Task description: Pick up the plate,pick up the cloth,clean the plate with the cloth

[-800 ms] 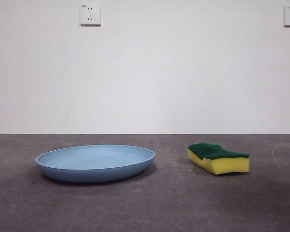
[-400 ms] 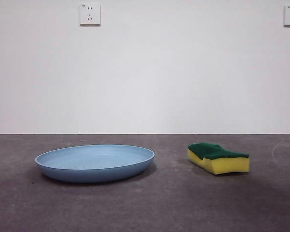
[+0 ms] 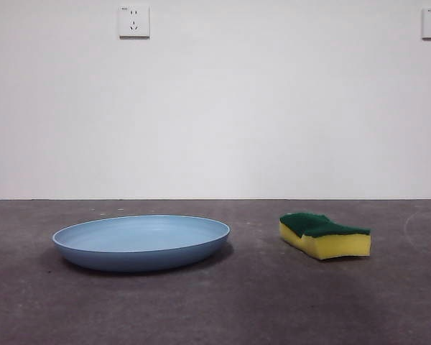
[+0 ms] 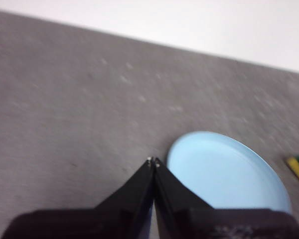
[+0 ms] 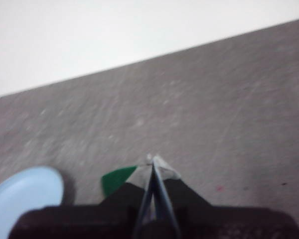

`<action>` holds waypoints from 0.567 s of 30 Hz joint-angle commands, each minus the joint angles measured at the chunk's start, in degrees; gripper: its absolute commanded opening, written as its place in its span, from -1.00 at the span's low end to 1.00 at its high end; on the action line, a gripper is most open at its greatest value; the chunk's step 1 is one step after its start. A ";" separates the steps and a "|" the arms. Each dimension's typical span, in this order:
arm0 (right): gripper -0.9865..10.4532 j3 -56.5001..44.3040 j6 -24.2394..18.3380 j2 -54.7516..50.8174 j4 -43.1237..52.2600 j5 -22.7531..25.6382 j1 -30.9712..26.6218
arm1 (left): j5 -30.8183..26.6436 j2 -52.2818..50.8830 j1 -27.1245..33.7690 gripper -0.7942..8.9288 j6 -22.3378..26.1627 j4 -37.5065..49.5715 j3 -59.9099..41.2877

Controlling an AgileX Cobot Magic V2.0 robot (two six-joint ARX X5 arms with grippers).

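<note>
Nothing is done yet: plate (image 3: 141,241) and cloth (image 3: 324,235) both lie flat on the tabletop (image 3: 258,309), untouched, well apart from each other, neither near the tabletop's far edge. Pick-ups and wiping are all left. The front view shows no arm.

Left gripper (image 4: 153,162) hangs above the tabletop, jaws pressed together, tips just beside the plate's rim in its wrist view and clear of it, not touching.

Right gripper (image 5: 152,159) also has its jaws pressed together, holding nothing. The cloth's green face peeks out from behind its tips, so it is held up short of the cloth without contact. Both would need to open before any grasp.
</note>
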 commanded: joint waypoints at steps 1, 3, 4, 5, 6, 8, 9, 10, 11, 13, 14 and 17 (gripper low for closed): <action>-0.86 5.35 -2.27 6.01 -4.46 -3.17 0.13 | 4.20 7.10 0.22 -0.85 0.50 -2.14 4.42; -0.86 9.03 -3.87 10.16 -8.66 -5.42 0.13 | 6.97 12.02 0.17 -0.85 2.27 -4.48 7.69; -0.86 10.82 -5.07 12.33 -10.88 -6.10 0.13 | 8.33 14.58 0.09 -0.85 3.41 -5.86 9.40; -0.86 12.26 -6.34 14.14 -12.85 -6.99 0.13 | 9.27 16.68 0.02 -0.85 4.31 -7.10 10.84; -0.86 13.79 -7.78 16.15 -15.12 -7.02 0.13 | 10.51 19.04 -0.02 -0.85 5.22 -8.41 12.44; -0.85 16.17 -10.12 19.54 -19.04 -6.97 0.13 | 12.24 22.95 -0.04 -0.84 6.58 -10.54 15.04; -0.85 17.05 -10.88 20.92 -20.46 -6.97 0.13 | 12.92 24.50 -0.04 -0.84 6.80 -11.30 16.06; -0.80 17.84 -11.37 22.49 -21.70 -6.97 0.13 | 13.25 26.27 -0.04 -0.84 6.80 -11.76 17.11; -0.76 18.14 -11.37 23.45 -22.10 -6.97 0.13 | 13.51 27.39 -0.04 -0.83 6.78 -11.74 17.66; -0.53 18.25 -11.37 25.31 -22.18 -6.91 0.13 | 15.10 29.53 -0.04 -0.68 6.75 -10.71 18.21; -0.39 18.25 -11.37 25.88 -22.21 -6.91 0.13 | 15.96 30.36 -0.04 -0.49 6.71 -9.94 18.21; 0.03 18.25 -11.34 26.32 -22.18 -6.78 0.13 | 15.89 32.54 -0.04 -0.07 2.78 -6.78 18.21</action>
